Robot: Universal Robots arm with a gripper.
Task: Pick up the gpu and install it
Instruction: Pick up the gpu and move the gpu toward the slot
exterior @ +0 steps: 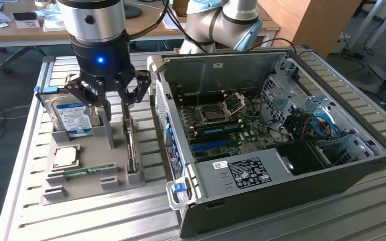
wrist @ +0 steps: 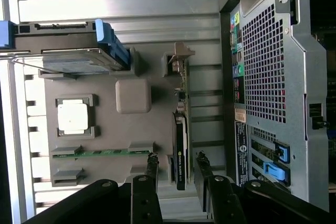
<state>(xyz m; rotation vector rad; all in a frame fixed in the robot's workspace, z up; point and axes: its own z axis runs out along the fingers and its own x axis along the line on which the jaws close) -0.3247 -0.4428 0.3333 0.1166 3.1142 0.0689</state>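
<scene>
Overhead, spread claw [wrist: 176, 156] straddles upright gpu [wrist: 180, 140] — hard drive [wrist: 73, 62], case [wrist: 273, 77] either side.

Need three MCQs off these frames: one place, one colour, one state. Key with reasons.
1. Where is the gpu?
A) on edge in the grey tray
B) in a motherboard slot
C) on the floor

2. What colour is the hard drive label?
A) red
B) blue
C) yellow

3. How do the gripper jaws stand?
A) shut on the gpu
B) open, one either side of the gpu
C) shut on nothing

Key: 1A, the card stands in the tray's slot. 2B, the label is blue. 3B, gaps show between both fingers and the card.
</scene>
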